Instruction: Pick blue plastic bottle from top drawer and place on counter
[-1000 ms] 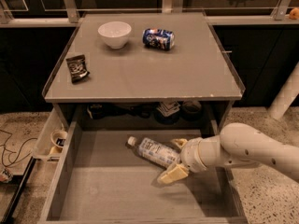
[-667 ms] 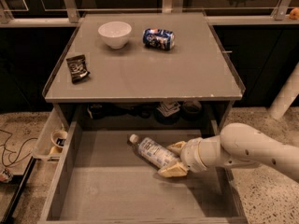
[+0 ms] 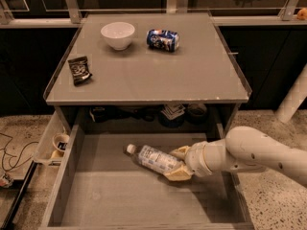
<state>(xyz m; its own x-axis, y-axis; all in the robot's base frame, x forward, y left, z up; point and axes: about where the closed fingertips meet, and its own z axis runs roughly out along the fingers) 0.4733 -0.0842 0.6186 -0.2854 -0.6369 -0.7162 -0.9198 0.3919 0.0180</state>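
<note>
Blue plastic bottle (image 3: pixel 152 159) lying on its side on the top drawer (image 3: pixel 120 195) floor, white cap pointing left. Gripper (image 3: pixel 179 163) in from the right, tan fingers (image 3: pixel 178 175) clamped on either side of the bottle's base end. Up on the counter (image 3: pixel 158 75): white bowl (image 3: pixel 118 34), drink can (image 3: pixel 162 39), dark snack packet (image 3: pixel 79 70).

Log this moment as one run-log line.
phase: grasp | pincer: in top drawer, shut on blue plastic bottle | bottle: lying in drawer | counter: not yet reached
</note>
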